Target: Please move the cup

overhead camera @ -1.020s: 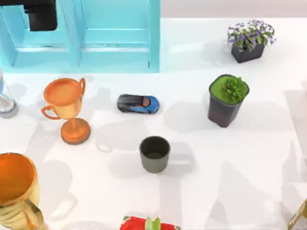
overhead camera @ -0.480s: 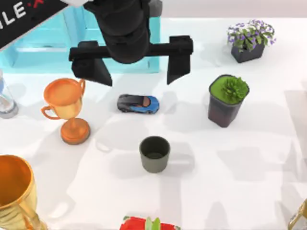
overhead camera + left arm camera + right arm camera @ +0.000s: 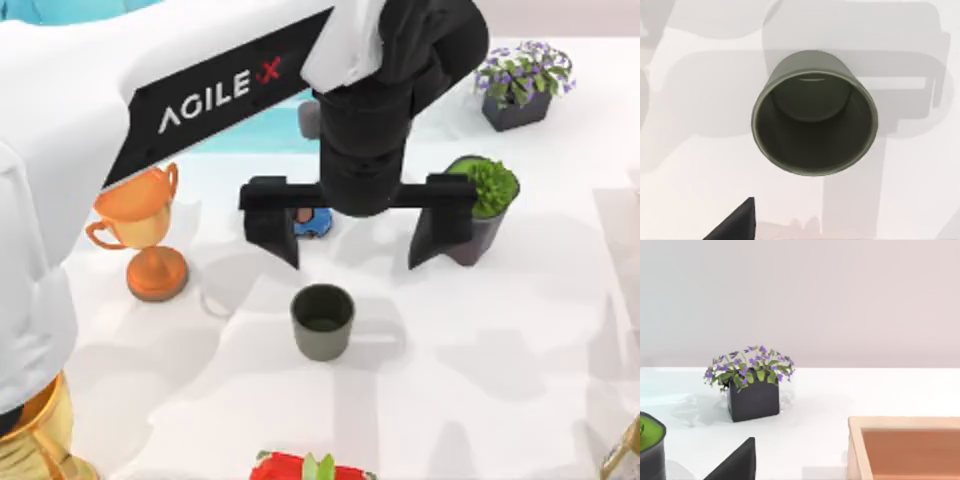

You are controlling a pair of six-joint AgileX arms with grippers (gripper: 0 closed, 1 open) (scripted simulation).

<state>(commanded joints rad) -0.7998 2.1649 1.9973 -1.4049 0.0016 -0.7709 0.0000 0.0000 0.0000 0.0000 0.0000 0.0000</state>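
Observation:
The cup (image 3: 322,320), small, dark grey-olive and without a handle, stands upright near the middle of the table. My left arm reaches in from the top view's left. Its left gripper (image 3: 355,240) hangs open just behind the cup, jaws spread wider than the cup and holding nothing. The left wrist view looks down into the cup (image 3: 814,112), with one dark fingertip (image 3: 736,224) at the picture's edge. A dark part of my right gripper (image 3: 737,462) shows in the right wrist view, far from the cup.
An orange trophy (image 3: 140,225) stands left of the cup. A blue toy car (image 3: 314,222) is half hidden under the gripper. A green plant pot (image 3: 482,200) and a purple flower pot (image 3: 520,85) stand at the right. A gold trophy (image 3: 40,440) and a wooden box (image 3: 910,450) are also here.
My left arm has swung in from the back left, and its open gripper has moved right and forward to just behind the cup. The cup has not moved.

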